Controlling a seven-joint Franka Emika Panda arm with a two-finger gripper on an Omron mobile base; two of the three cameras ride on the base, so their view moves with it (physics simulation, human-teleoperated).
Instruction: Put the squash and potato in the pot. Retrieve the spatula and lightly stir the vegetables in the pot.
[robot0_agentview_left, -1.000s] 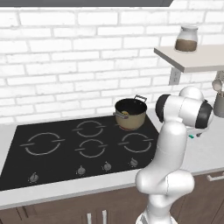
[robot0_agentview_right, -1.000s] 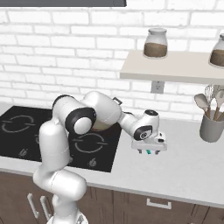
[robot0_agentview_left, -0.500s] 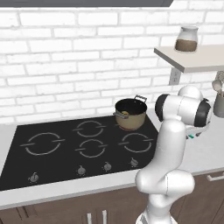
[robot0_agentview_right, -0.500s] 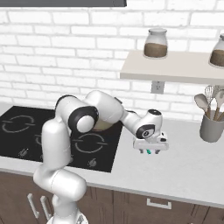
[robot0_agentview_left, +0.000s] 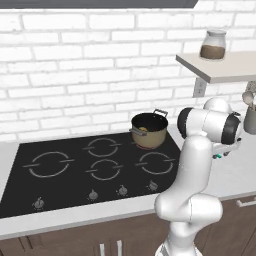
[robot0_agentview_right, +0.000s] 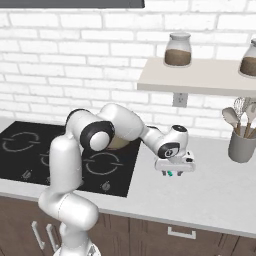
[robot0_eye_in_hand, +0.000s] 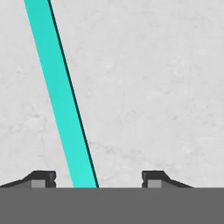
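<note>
A tan-brass pot (robot0_agentview_left: 149, 131) stands on the rear right burner of a black cooktop (robot0_agentview_left: 75, 172), its dark inside holding something small and yellow that may be the squash (robot0_agentview_left: 143, 130), though it is too small to tell for sure. To the pot's right, low over the pale stone counter (robot0_agentview_right: 210, 192), the white arm reaches down with its gripper (robot0_agentview_right: 173, 173) close to the surface. Seen from the hand, a turquoise spatula handle (robot0_eye_in_hand: 61, 96) lies flat on the counter and runs slantwise between the two dark fingertips (robot0_eye_in_hand: 43, 178), nearer to one of them than to the other. The jaws stand apart on either side of the handle, with clear counter showing between it and each tip, so nothing is gripped. Further along the counter a grey utensil cup (robot0_agentview_right: 242, 145) holds a whisk and spoons. Above it, a wall shelf (robot0_agentview_right: 200, 77) carries a glass jar (robot0_agentview_right: 178, 50) with a brown filling, set against a white brick wall (robot0_agentview_left: 90, 70).
</note>
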